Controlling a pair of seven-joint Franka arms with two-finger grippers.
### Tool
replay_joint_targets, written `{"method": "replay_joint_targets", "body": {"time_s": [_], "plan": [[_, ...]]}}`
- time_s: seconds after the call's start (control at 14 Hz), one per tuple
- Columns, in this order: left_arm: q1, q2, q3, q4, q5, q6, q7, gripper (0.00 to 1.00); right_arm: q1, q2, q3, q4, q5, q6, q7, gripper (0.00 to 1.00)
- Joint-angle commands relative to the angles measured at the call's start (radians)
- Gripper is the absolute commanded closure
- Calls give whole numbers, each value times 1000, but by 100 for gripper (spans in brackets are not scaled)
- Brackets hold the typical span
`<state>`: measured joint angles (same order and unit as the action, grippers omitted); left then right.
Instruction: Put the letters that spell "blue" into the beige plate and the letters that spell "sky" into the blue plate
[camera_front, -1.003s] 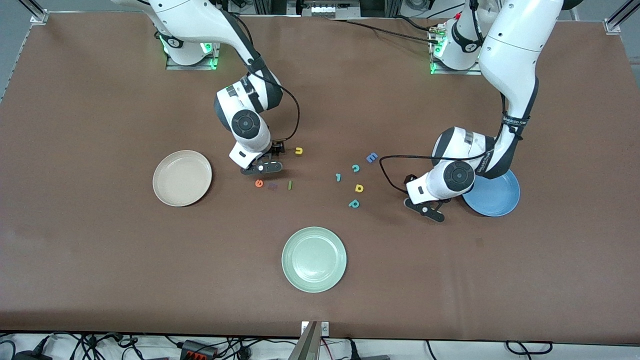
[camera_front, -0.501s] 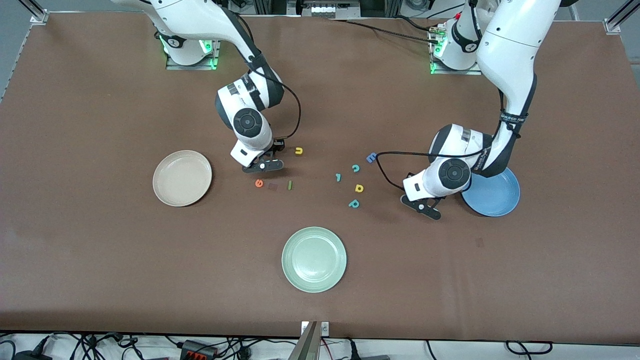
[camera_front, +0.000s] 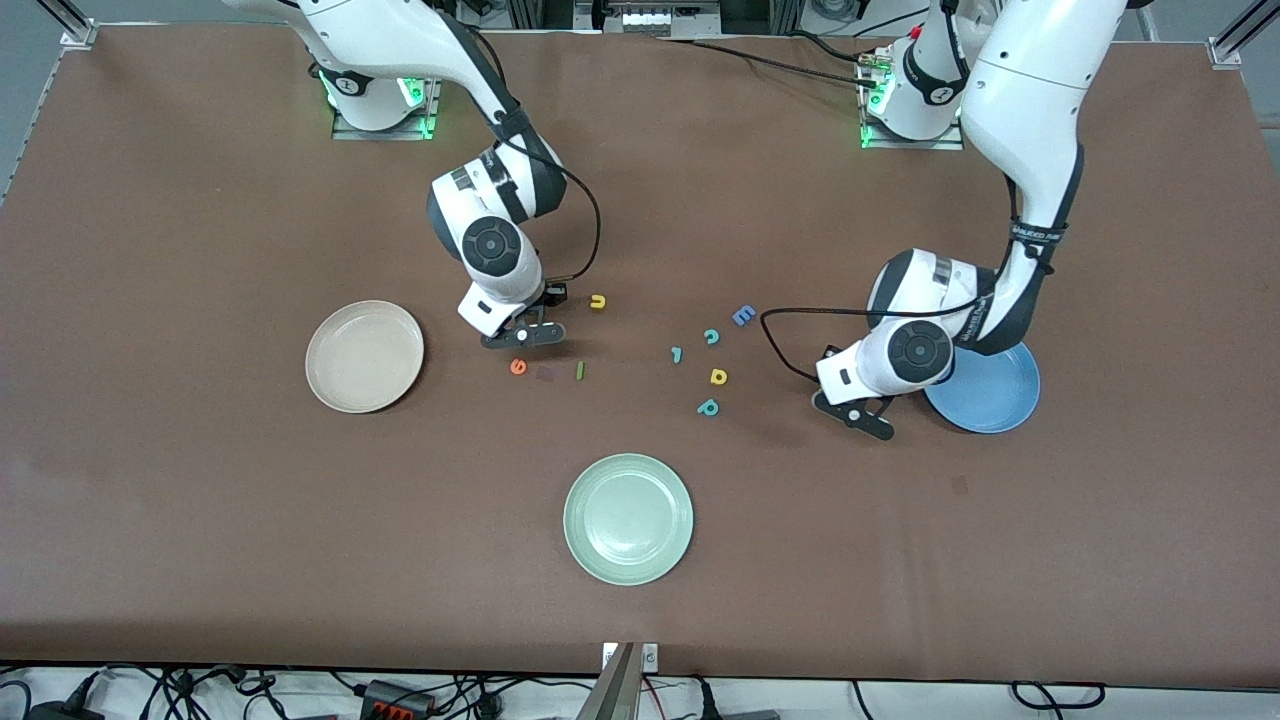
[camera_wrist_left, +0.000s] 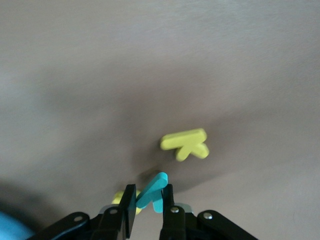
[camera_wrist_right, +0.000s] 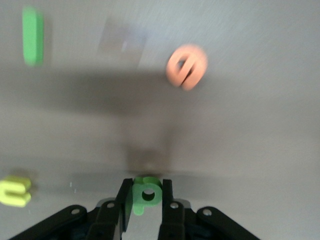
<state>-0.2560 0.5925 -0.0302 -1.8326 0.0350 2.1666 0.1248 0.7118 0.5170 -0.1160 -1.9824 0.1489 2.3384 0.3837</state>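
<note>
Front view: the brown table (camera_front: 200, 500) carries three plates. The pale green plate (camera_front: 628, 518) lies nearest the camera, the beige plate (camera_front: 364, 356) toward the right arm's end, and the blue plate (camera_front: 985, 388) toward the left arm's end, partly covered by the left arm. All three are empty.

The right gripper (camera_front: 522, 337) hangs just over the table beside the beige plate; in the right wrist view (camera_wrist_right: 145, 200) its jaws pinch the green b (camera_wrist_right: 146, 192). The left gripper (camera_front: 853, 415) is low beside the blue plate; in the left wrist view (camera_wrist_left: 148, 210) its jaws pinch the teal y (camera_wrist_left: 152, 192), with the yellow k (camera_wrist_left: 186, 144) on the table close by and a yellow scrap under the fingers.

Loose letters: blue E (camera_front: 743, 316), yellow u (camera_front: 597, 302), orange e (camera_front: 518, 366), dark green l (camera_front: 579, 370), teal c (camera_front: 711, 336), small teal piece (camera_front: 677, 353), yellow a-shaped letter (camera_front: 718, 376), teal p (camera_front: 708, 407).

Small print on the left arm's strap is unreadable.
</note>
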Motion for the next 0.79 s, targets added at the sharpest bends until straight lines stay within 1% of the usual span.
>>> {"method": "replay_joint_targets", "body": {"time_s": [0.0, 0.14, 0.21, 0.29, 0.36, 0.43, 0.5, 0.57, 0.72], "plan": [[38, -40, 4, 96, 5, -195, -4, 99, -99, -52, -33, 16, 5, -14, -37, 85], [79, -40, 3, 182, 0, -357, -2, 99, -178, -54, -56, 22, 0, -13, -97, 85], [86, -40, 6, 208, 3, -417, -7, 99, -213, -54, -68, 25, -2, -14, -144, 85], [96, -43, 10, 211, 6, -448, -7, 98, -241, -54, -76, 24, -3, -14, -181, 85], [118, -43, 29, 211, 22, -458, -5, 98, -268, -49, -82, 22, -3, -14, -216, 85], [144, -39, 47, 210, 67, -455, 7, 98, -305, -45, -82, 17, -3, -14, -268, 85], [187, -28, 47, 202, 107, -446, 9, 98, -325, -38, -82, 13, -3, -16, -288, 85], [237, -10, 36, 199, 111, -424, 13, 97, -333, -29, -82, 11, -3, -33, -298, 85], [242, 1, 33, 197, 115, -390, 29, 97, -347, -15, -82, 10, -5, -56, -301, 85]]}}
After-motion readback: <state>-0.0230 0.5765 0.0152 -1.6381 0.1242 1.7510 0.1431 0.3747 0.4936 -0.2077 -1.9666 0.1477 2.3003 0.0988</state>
